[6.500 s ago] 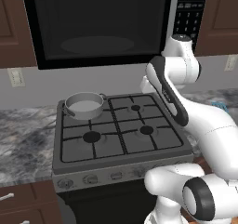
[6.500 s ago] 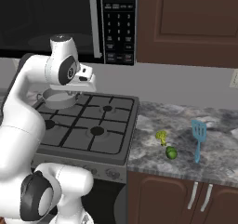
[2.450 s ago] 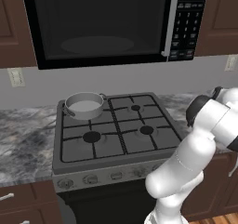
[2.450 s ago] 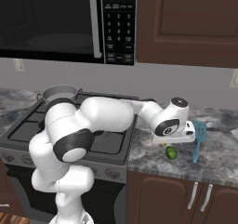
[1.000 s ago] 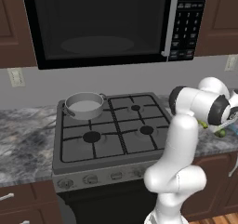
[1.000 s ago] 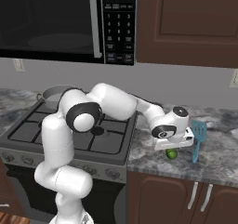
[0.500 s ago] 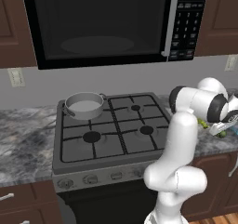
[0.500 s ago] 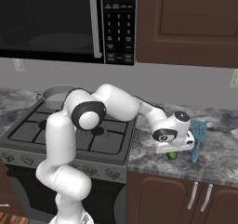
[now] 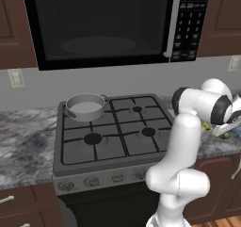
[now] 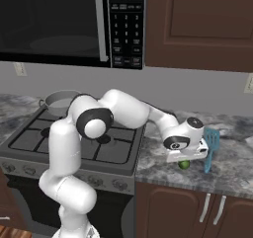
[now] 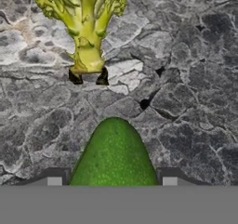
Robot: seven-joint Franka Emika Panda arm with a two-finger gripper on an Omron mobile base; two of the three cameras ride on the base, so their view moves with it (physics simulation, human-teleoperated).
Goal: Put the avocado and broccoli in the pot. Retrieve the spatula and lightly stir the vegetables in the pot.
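The avocado (image 11: 114, 153), smooth and dark green, lies on the grey stone counter right of the stove, also seen as a small ball (image 10: 184, 164) under the hand. My gripper (image 11: 112, 180) is down over it, one finger on each side, a little apart from its flanks. The broccoli (image 11: 83, 14), a lumpy yellow-green floret, lies just beyond the avocado, apart from it. The light blue spatula (image 10: 210, 148) rests on the counter right of the hand. The grey pot (image 9: 85, 107) stands on the stove's back left burner, far from the gripper.
The black gas stove (image 9: 117, 136) fills the middle, with a microwave (image 9: 103, 23) above it. The counter's front edge (image 10: 197, 182) runs close below the avocado. Dark wood cabinets hang above the counter on the right.
The hand has hardly moved over the avocado, and the open fingers still stand a little apart from its sides.
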